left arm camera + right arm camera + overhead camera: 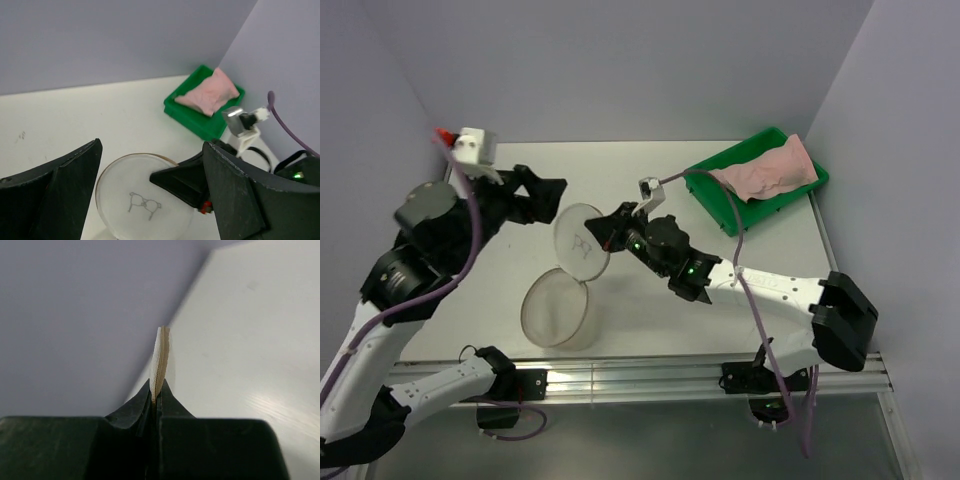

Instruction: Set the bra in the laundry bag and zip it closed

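Currently the bench [650,170] carries the laundry bag [558,308] at centre, open, one half raised. Green tray [185,111] at two o'clock holds the bra [765,170]. Right fingers [125,417] are clamped on the raised half's rim; left fingers [60,200] stand apart at ten o'clock.

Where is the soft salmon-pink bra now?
In the top view, the soft salmon-pink bra lies in the green plastic tray at the far right corner of the table, away from the round cream mesh laundry bag.

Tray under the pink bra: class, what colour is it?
Bright green. The tray shows best in the top external view.
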### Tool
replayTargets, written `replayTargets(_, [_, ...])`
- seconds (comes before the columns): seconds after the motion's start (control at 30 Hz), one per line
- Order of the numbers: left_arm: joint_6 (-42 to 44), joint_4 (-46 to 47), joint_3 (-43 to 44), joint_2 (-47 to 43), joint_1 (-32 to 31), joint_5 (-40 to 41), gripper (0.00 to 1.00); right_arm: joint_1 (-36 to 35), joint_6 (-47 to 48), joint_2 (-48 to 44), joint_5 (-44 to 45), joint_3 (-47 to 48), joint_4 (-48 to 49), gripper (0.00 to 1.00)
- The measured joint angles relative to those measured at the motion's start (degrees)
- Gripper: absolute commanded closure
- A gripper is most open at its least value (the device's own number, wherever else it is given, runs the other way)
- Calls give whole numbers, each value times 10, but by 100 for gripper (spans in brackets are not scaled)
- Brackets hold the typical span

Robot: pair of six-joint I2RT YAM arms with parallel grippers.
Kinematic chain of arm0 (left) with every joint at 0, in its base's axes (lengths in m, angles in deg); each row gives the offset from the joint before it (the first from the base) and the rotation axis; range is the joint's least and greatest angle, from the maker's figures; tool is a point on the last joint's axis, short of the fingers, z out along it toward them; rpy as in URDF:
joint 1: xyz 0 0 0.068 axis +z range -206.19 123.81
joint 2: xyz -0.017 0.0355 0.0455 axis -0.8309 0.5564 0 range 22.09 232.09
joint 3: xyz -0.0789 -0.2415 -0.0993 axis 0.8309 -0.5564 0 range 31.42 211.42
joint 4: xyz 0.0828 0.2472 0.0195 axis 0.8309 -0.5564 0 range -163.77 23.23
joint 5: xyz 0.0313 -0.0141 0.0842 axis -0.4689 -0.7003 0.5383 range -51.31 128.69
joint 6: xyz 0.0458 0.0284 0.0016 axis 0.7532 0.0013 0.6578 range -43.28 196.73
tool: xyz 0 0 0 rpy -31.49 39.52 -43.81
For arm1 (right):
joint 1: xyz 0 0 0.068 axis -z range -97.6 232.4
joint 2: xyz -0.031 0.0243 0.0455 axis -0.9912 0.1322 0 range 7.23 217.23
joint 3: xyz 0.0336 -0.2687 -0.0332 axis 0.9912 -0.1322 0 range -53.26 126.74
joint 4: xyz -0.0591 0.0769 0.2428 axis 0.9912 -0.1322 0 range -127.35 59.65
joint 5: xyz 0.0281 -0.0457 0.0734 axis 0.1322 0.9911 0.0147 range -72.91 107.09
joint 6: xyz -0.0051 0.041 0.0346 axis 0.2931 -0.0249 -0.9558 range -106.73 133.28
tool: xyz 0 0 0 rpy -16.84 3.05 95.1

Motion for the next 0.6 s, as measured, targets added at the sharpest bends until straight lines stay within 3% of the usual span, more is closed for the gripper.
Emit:
replayTargets(0.13, [-13, 10, -49, 27, 0, -24, 15, 23, -18, 38, 51, -79, 0, 100])
replayTargets(0.6, [-90, 74, -306, 11, 0, -59, 23, 104, -40, 50, 81, -210, 28, 78])
